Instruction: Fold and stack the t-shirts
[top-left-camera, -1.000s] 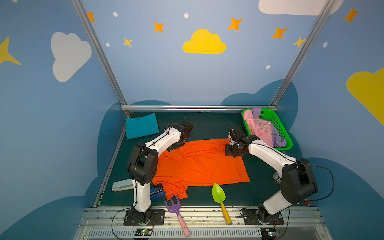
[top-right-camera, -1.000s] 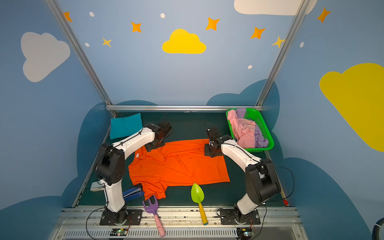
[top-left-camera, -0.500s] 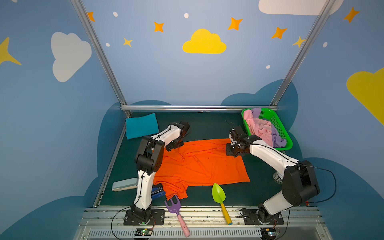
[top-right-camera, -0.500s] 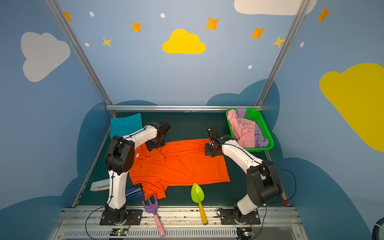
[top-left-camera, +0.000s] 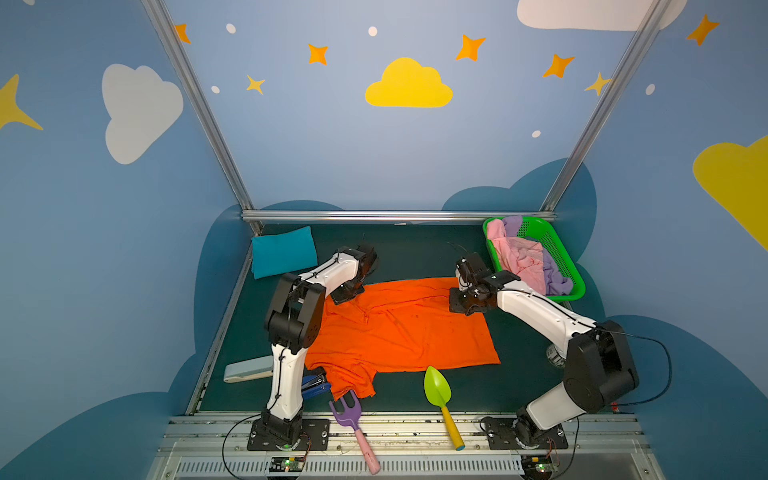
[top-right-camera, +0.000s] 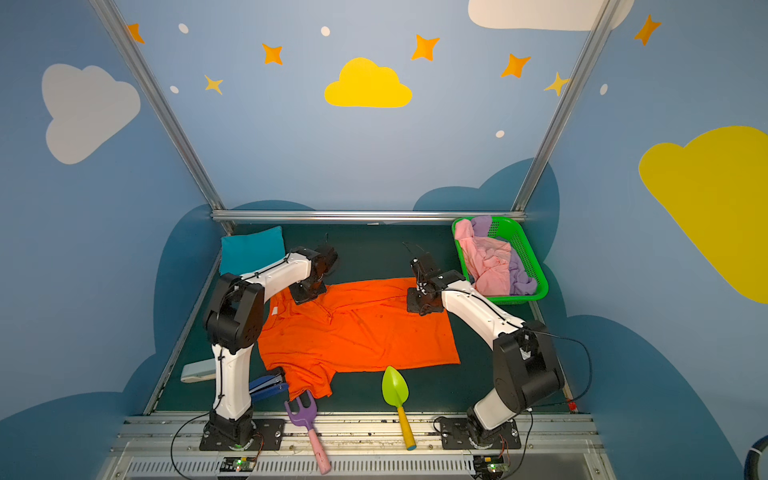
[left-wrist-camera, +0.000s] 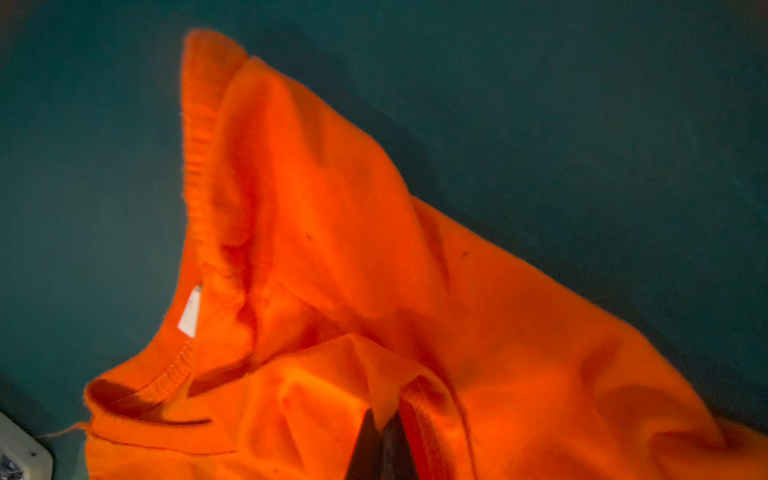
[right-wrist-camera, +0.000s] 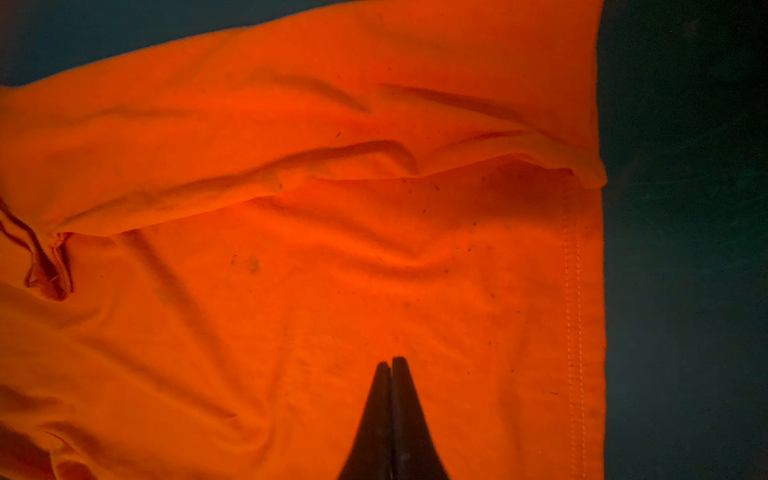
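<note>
The orange t-shirt (top-left-camera: 399, 332) lies spread on the desk (top-left-camera: 415, 253), at the centre of both top views. The left claw (left-wrist-camera: 382, 436) pinches a raised fold at its upper left corner. The right claw (right-wrist-camera: 391, 374), pressed together, hovers over its upper right corner by the hem.

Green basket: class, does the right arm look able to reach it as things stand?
Probably yes. The green basket sits just beyond the right gripper, on that arm's side, with only bare table between them; nothing stands in the way.
</note>
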